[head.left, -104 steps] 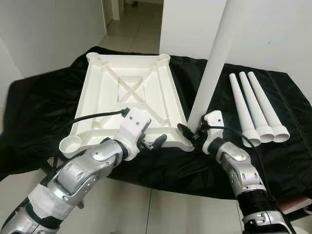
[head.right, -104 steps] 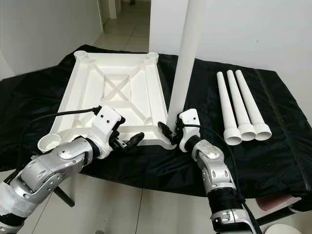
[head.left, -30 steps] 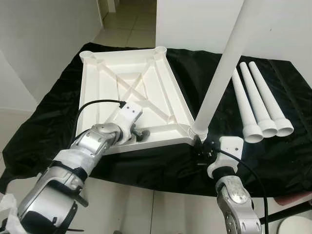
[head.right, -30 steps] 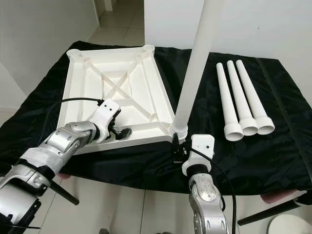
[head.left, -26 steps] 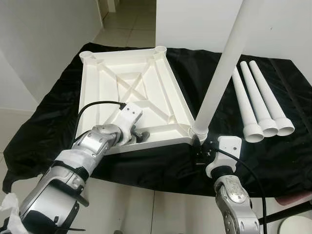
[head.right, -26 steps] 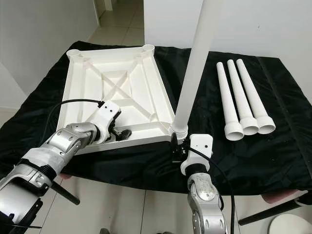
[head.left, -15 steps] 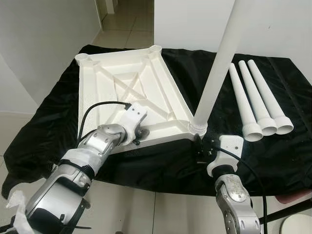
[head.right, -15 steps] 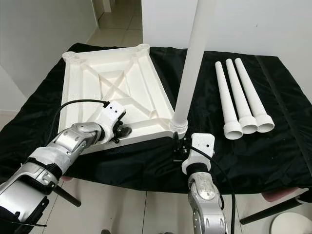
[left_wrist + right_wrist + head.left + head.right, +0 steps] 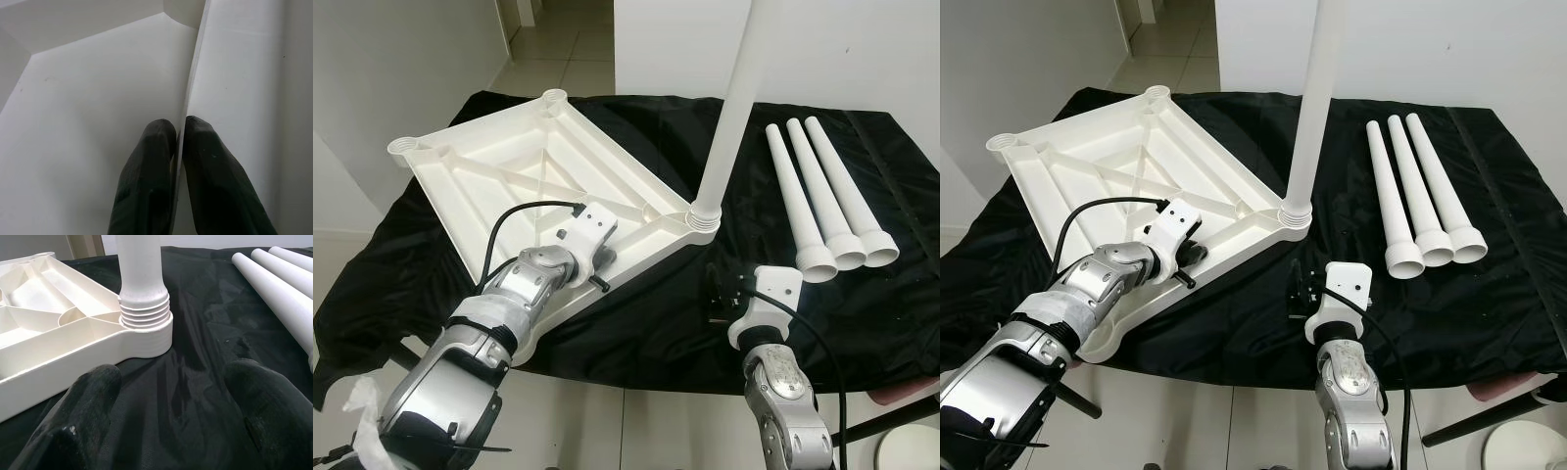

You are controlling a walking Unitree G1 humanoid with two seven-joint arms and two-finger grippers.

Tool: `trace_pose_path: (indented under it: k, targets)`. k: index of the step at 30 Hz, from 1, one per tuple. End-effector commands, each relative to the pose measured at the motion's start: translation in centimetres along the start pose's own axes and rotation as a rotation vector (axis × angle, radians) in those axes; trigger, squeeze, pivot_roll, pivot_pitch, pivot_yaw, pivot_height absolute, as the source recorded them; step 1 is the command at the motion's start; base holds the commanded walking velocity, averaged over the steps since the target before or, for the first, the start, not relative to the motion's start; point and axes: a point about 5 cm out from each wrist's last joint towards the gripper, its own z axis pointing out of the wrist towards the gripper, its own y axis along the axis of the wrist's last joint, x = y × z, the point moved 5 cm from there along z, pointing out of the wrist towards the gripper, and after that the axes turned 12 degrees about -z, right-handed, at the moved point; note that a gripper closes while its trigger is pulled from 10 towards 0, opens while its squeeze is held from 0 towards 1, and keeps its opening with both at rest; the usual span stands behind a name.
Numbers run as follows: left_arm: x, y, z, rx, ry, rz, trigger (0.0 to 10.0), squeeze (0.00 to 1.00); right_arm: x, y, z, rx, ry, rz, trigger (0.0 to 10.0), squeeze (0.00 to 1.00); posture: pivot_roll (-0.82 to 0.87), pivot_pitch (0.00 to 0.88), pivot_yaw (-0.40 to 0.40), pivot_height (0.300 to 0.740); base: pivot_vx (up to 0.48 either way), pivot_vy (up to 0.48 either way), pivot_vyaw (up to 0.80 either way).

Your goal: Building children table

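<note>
The white tabletop (image 9: 499,171) lies upside down on a black cloth, skewed across it. One white leg (image 9: 732,108) stands upright in the tabletop's near right corner socket (image 9: 703,217). My left gripper (image 9: 600,272) is shut on a thin rib of the tabletop near its front edge; the left wrist view has both fingers (image 9: 151,161) pinching that rib. My right gripper (image 9: 715,296) hovers low over the cloth in front of the socket, open and holding nothing. In the right wrist view the leg's threaded base (image 9: 145,308) stands a short way beyond the spread fingers.
Three loose white legs (image 9: 824,211) lie side by side on the black cloth (image 9: 656,323) at the right. The cloth's front edge hangs over tiled floor. A white wall stands behind, with a doorway at the back left.
The tabletop has swung around, its far end moving left, with the left gripper still shut on the rib. The right gripper has backed off from the leg's base.
</note>
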Motion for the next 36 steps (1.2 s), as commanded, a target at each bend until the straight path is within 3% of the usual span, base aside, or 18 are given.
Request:
trace_pose_path:
  k: [1,2,3,5,7,8,9,12,14,15,16,17,20,21,31,36]
  targets:
    - [2.0,-0.9,-0.3,0.013,0.134,-0.011,0.9,0.00,0.2,-0.5,0.1,0.022,0.001,-0.001,10.0,0.00,-0.05,0.051,0.049,0.740,0.000,0.000,0.00]
    - [2.0,-0.8,-0.2,0.010,0.137,-0.012,9.1,0.00,0.2,-0.4,0.1,0.022,0.001,-0.002,10.0,0.00,-0.05,0.051,0.049,0.740,0.000,0.000,0.00]
    - [1.3,0.2,-0.2,-0.042,0.089,0.009,10.0,0.00,0.2,-0.5,0.2,0.025,-0.003,-0.002,10.0,0.00,-0.05,0.060,0.048,0.740,0.000,0.000,0.00]
    - [0.0,1.5,-0.4,-0.118,0.007,0.045,10.0,0.00,0.1,-0.5,0.2,0.027,-0.009,0.000,10.0,0.00,-0.05,0.062,0.047,0.740,0.000,0.000,0.00]
    - [-0.5,1.9,-0.6,-0.144,-0.037,0.028,10.0,0.00,0.1,-0.5,0.2,0.027,-0.010,0.001,10.0,0.00,-0.05,0.062,0.047,0.740,0.000,0.000,0.00]
    - [-1.1,2.3,-0.9,-0.171,-0.094,-0.025,10.0,0.65,0.1,-0.5,0.3,0.028,-0.009,0.000,10.0,0.00,-0.05,0.062,0.047,0.740,0.000,0.000,0.00]
    - [-1.5,2.5,-1.2,-0.192,-0.134,-0.062,10.0,1.00,0.1,-0.6,0.3,0.029,-0.010,0.000,10.0,0.00,-0.05,0.062,0.047,0.740,0.000,0.000,0.00]
    - [-2.1,3.3,-2.0,-0.242,-0.219,-0.127,10.0,1.00,0.1,-0.7,0.3,0.033,-0.011,-0.001,10.0,0.00,-0.04,0.065,0.047,0.740,0.000,0.000,0.00]
    - [-2.1,4.1,-3.0,-0.312,-0.231,-0.056,10.0,1.00,0.2,-0.8,0.4,0.037,-0.010,0.001,10.0,0.00,-0.04,0.066,0.047,0.740,0.000,0.000,0.00]
    - [-1.8,4.6,-3.5,-0.345,-0.222,-0.042,10.0,0.49,0.2,-0.8,0.5,0.038,-0.011,0.001,10.0,0.00,-0.04,0.066,0.047,0.740,0.000,0.000,0.00]
    - [-1.5,4.8,-3.9,-0.366,-0.216,-0.037,10.0,0.49,0.3,-0.8,0.5,0.039,-0.011,0.002,10.0,0.00,-0.04,0.066,0.047,0.740,0.000,0.000,0.00]
    - [-1.1,5.0,-4.3,-0.383,-0.203,-0.036,10.0,0.00,0.4,-0.9,0.6,0.042,-0.009,0.002,10.0,0.00,-0.03,0.066,0.045,0.740,0.000,0.000,0.00]
    - [0.1,5.3,-5.1,-0.410,-0.163,-0.015,10.0,0.00,0.5,-1.0,0.7,0.050,-0.005,0.000,10.0,0.00,-0.02,0.065,0.041,0.740,0.000,0.000,0.00]
    - [1.3,5.5,-6.1,-0.433,-0.116,0.014,10.0,0.00,0.5,-1.3,0.9,0.059,-0.006,-0.007,10.0,0.00,-0.02,0.065,0.041,0.740,0.000,0.000,0.00]
    - [3.0,5.3,-8.7,-0.471,-0.049,0.024,10.0,0.00,0.2,-1.5,1.6,0.069,-0.020,-0.036,10.0,0.00,0.00,0.068,0.027,0.740,0.000,0.000,0.00]
    - [4.2,4.0,-9.7,-0.463,0.006,0.043,10.0,0.00,-0.7,-1.5,2.0,0.065,-0.043,-0.069,10.0,0.00,0.00,0.068,0.018,0.740,0.000,0.000,0.00]
